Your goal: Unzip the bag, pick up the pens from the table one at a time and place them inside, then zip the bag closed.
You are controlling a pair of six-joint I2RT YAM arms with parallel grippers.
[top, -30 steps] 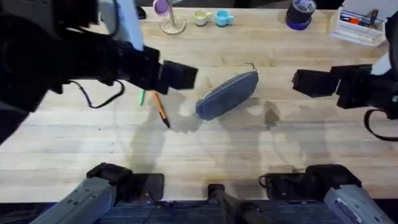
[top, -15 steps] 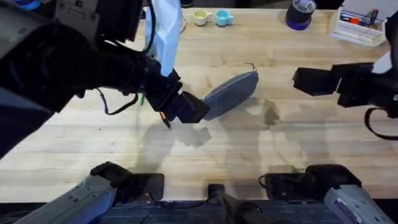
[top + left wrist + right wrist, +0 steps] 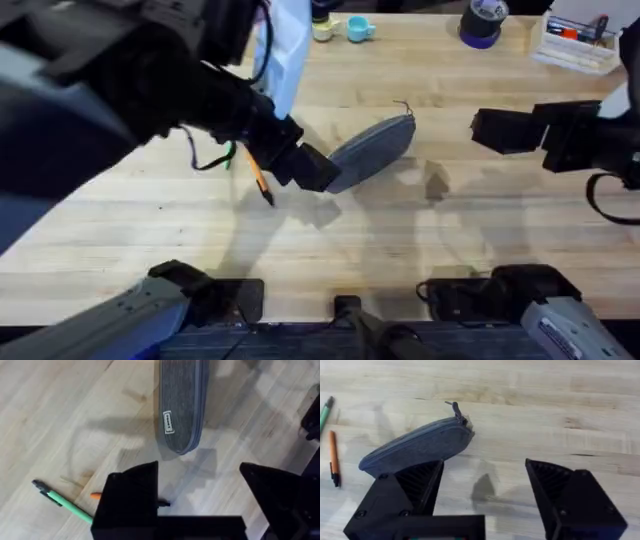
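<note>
Left jaws wide open, empty, just short of the pouch's near end; zipper shut.

Risk: left gripper (image 3: 200,495) may nudge the grey pouch (image 3: 368,150) instead of pinning it, so it slides on the surface (image 3: 420,250). Pouch lies diagonal, long axis running straight ahead of the left jaws, pull cord (image 3: 456,409) at far end toward right gripper (image 3: 485,495), also open w/ nothing held. Orange pen (image 3: 96,495) & green pen (image 3: 62,504) beside left jaws.

Even, bright overhead light lays soft grey shadows on the pale butcher-block wooden table (image 3: 420,250), while the big dark left arm (image 3: 110,90) looms blurred.
</note>
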